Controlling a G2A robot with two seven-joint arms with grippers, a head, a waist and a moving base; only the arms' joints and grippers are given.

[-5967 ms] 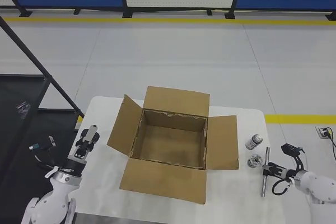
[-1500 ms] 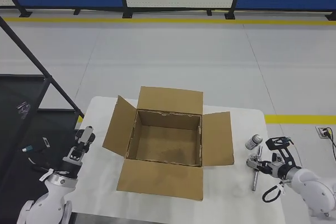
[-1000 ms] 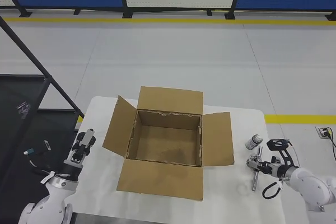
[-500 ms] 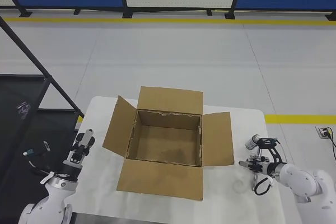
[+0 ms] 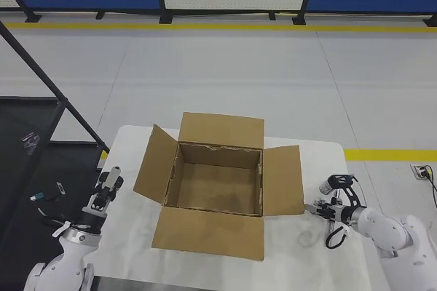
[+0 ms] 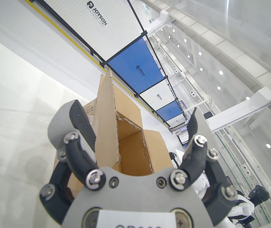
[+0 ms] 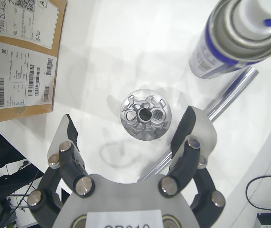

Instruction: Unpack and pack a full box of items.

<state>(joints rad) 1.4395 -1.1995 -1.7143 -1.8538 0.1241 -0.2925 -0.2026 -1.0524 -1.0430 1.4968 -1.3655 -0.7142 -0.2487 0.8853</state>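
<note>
**Right gripper being held open over the round metal part, with the box lying to its left**

At the left edge of the table [image 5: 313, 156], the left gripper [image 5: 111, 180] is being held with its fingers spread and nothing between them. It is being pointed toward the cardboard box [image 5: 211, 234] and is lying well apart from the loose items. The box is sitting mid-table with all 4 flaps folded out, and bare cardboard is being shown on its floor.

To the right of the box, the right gripper [image 7: 129, 125] is being kept released, with its 2 fingers straddling the round metal part [image 7: 146, 117] without touching it. That part is standing on end, so its axis is being pointed straight up at the wrist. The right arm is judged by far the nearer. A spray can [image 7: 232, 36] is standing upright just beyond the part. A chrome rod [image 7: 231, 90] is lying flat, with its length passing under 1 finger.

The part's height is being hidden by the end-on view, so it cannot be told whether the pads are level with it or above it. If the gripper is being lowered, that finger is judged at risk of landing on the rod.
</note>
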